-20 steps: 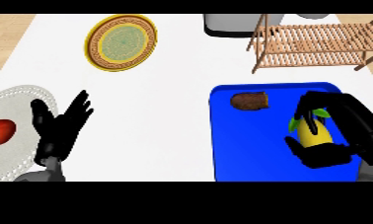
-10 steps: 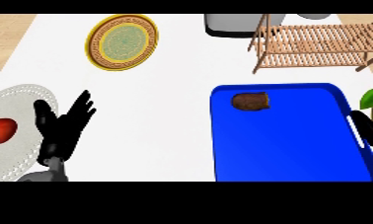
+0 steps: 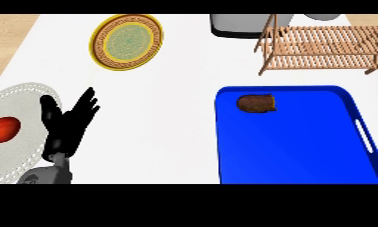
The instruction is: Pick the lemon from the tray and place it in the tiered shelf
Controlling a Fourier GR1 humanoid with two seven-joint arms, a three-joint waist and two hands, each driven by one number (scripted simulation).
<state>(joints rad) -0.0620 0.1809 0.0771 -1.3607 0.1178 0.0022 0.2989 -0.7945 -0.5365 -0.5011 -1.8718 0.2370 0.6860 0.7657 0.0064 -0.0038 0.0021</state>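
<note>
Tray (image 3: 295,151) is bright blue, bearing brown lump (image 3: 257,103).

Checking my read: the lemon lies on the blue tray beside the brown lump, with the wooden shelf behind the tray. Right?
Not quite. In the head view the blue tray holds only the brown lump; no lemon shows anywhere. The wooden shelf does stand behind the tray.

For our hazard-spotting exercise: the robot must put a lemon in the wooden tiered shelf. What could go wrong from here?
Neither lemon nor right hand is in view, so any hold cannot be checked.
The slatted wooden tiered shelf stands close to a grey box; an arriving hand might knock it.
A round fruit may roll on the slats.
</note>
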